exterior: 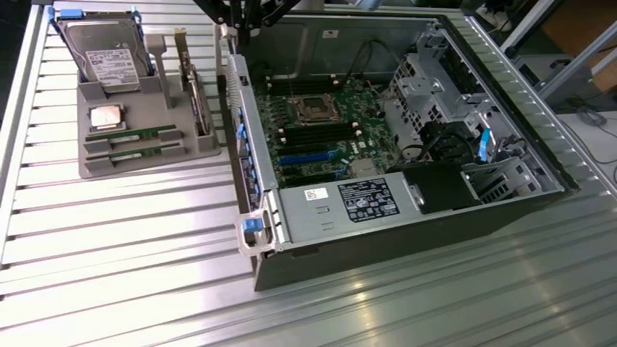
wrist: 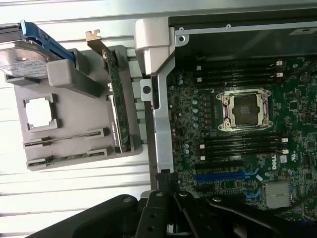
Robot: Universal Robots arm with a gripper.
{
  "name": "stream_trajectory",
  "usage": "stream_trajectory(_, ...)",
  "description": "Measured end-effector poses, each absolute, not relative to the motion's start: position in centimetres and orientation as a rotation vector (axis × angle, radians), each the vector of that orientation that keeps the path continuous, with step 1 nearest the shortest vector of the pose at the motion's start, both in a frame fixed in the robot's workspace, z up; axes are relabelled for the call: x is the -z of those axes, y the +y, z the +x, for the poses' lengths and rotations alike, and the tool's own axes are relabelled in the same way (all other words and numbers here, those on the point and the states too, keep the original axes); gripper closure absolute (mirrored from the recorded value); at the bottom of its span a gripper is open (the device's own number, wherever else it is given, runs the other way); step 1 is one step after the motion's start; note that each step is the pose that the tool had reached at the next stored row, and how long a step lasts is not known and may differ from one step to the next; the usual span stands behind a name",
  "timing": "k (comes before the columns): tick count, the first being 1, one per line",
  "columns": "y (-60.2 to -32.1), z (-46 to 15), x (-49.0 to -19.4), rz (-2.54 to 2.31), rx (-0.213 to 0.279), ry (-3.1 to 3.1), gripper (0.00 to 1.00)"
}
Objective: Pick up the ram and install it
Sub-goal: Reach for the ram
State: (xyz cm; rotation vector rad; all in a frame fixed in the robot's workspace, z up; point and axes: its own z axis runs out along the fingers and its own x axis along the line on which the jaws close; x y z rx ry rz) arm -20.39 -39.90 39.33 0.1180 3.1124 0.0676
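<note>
Watching the pincer hanging above the side wall of the open computer case, jaws pressed together and clamping nothing.

Locating the ram well off to the pincer's side, toward the exterior view's left, seated on its long edge in a slot of the grey holder. Spotting a second stick just beside it, one slot further from the pincer. Also noting in the same holder a hard drive, a processor chip and an upright card, the card standing between pincer and ram.

Seeing empty memory slots on the pincer's other side, down inside the case.

Judging the ram as light, stiff and thin, but fragile: risking damage if bent or squeezed on the chips. Expecting smooth faces, so slipping or tilting under an off-centre hold. Favouring a hold across the two flat faces at mid-length of the upper edge, keeping clear of the contact edge sitting in the holder.
</note>
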Motion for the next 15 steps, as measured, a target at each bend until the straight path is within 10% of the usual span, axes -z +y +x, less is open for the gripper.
stream_trajectory(15, -39.9, -21.09, -39.33, 0.118, -0.068, 3.112, 0.89)
